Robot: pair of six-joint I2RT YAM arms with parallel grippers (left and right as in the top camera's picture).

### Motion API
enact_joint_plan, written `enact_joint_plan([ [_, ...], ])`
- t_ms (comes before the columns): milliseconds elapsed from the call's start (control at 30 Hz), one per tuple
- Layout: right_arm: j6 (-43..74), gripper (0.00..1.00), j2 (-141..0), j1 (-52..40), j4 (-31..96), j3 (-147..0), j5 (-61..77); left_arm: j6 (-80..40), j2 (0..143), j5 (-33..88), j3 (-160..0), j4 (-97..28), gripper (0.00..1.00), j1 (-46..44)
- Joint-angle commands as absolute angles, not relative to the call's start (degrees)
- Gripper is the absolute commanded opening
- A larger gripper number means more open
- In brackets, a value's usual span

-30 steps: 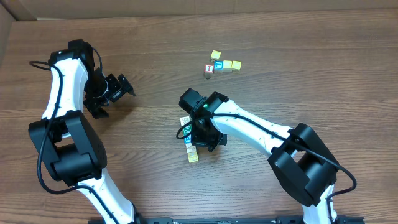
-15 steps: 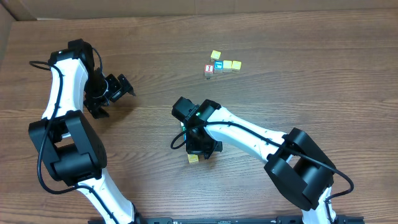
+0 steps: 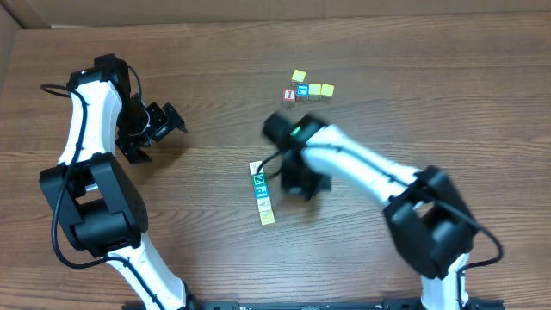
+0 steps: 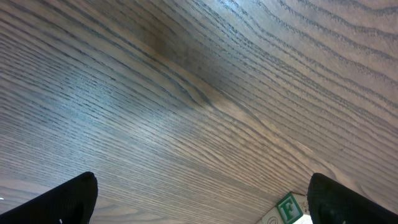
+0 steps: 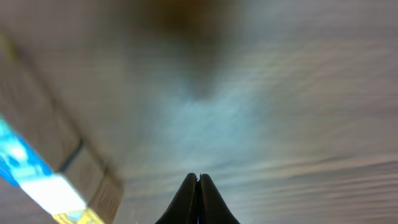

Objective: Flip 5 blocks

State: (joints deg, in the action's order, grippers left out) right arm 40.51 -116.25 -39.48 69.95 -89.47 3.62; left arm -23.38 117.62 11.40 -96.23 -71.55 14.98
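The blocks lie in a short line on the table: a whitish cube (image 3: pixel 255 168), the green-faced cube (image 3: pixel 259 180), the blue-faced cube (image 3: pixel 263 193), another whitish cube (image 3: pixel 265 205) and a cream cube (image 3: pixel 268 217). My right gripper (image 3: pixel 301 182) is motion-blurred just right of the line. It is shut on nothing (image 5: pixel 198 182); the blocks blur past at the left edge (image 5: pixel 37 146). My left gripper (image 3: pixel 175 120) stays far left, open and empty (image 4: pixel 208 202). A green-lettered cube (image 4: pixel 288 207) shows by its right finger.
A separate cluster sits at the back: yellow cubes (image 3: pixel 298 77) (image 3: pixel 321 89), a blue-letter cube (image 3: pixel 302 89) and a red-letter cube (image 3: pixel 289 96). Brown cardboard (image 3: pixel 17 13) borders the table's far edge.
My right arm has swung up and to the right off the line of blocks, uncovering the whole row. The left arm has not moved.
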Motion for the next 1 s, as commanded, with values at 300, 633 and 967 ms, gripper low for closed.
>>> enact_joint_plan([
  [300,25.1,0.34,-111.22,-20.32,70.72,-91.85,1.74,-22.48,117.43,11.6,-97.25,-71.5,1.0,14.39],
  [633,23.31,0.93,-111.22,-17.61,70.76,-91.85,-0.3,-22.46,117.43,11.6,-97.25,-71.5,1.0,14.39],
  [967,23.29,0.04,-110.69,-17.67,76.03,-91.85,6.87,-22.55,117.43,11.66,-97.25,-71.42,1.0,14.39],
])
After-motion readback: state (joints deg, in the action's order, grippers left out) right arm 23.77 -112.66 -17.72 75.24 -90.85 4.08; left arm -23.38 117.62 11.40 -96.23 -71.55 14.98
